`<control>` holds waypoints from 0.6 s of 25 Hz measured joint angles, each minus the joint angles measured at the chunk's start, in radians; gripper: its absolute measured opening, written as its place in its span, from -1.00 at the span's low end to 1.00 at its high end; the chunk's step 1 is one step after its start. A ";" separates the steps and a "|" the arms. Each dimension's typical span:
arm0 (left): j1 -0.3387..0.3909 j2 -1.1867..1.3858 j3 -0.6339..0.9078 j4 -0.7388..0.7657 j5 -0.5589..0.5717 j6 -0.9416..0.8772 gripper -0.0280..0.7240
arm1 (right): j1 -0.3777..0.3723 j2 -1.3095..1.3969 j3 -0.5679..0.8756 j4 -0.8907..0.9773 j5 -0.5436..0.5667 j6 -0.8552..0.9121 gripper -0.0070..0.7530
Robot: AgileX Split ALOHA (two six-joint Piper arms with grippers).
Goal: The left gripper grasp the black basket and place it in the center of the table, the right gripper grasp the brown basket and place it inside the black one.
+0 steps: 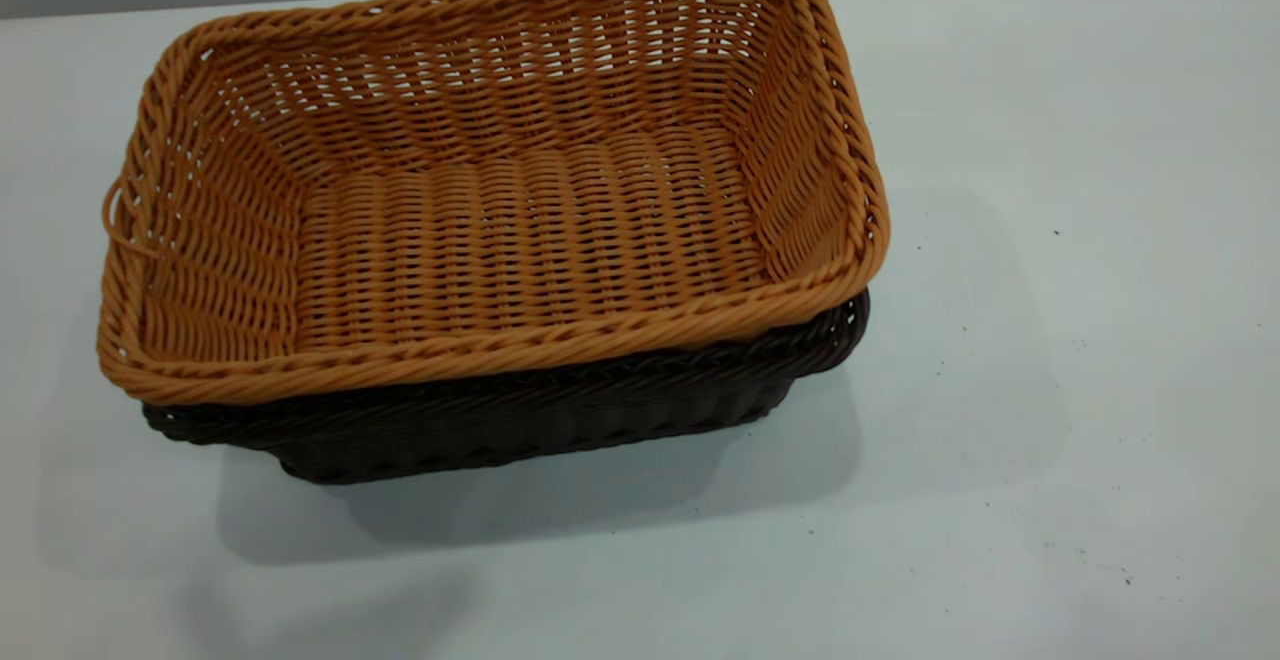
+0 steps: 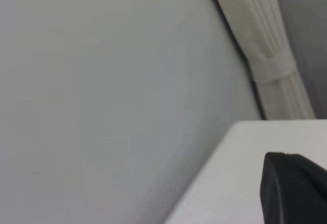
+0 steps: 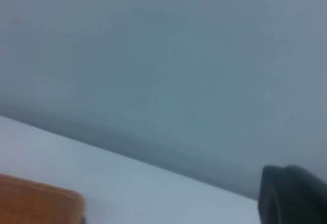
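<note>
Pincer (image 3: 294, 196) openness unclear; brown basket (image 1: 490, 190) nested.

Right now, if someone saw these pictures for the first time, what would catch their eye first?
The brown basket dominates the exterior view, nested inside the black basket, whose dark rim and side peek out beneath it. Both sit on the white table, which carries a few dark specks to the right. No arm appears in that view; each wrist view shows a dark edge of gripper against the wall and table, the right one also a corner of the brown basket, and the left one a tied curtain.
</note>
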 joint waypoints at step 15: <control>0.000 0.001 0.030 0.304 0.194 -0.417 -0.93 | 0.000 -0.461 0.607 0.088 0.000 0.045 -0.98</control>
